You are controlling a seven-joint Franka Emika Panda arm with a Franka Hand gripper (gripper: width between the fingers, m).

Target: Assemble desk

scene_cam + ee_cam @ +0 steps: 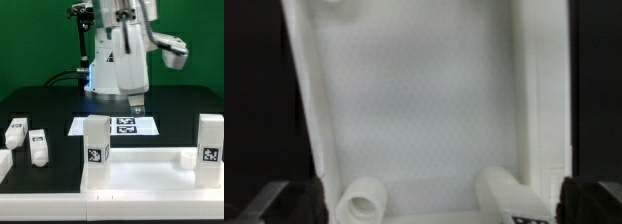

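White plastic desk top (140, 168) carries two upright legs (95, 140); the gripper (137, 103), jaws apart and empty, hovers above it. Likely next: fetching a loose leg (38, 147) off the table (40, 100).

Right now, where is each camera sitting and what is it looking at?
Exterior view: sits off the arm, facing the robot across the black table; sees the desk top, loose leg blocks and marker board; shows the arm and its open hand.
Wrist view: rides on the wrist, looking past the hand onto the desk top's white inside; only two dark fingertips show, wide apart, empty.
Shared: the desk top and the hand.
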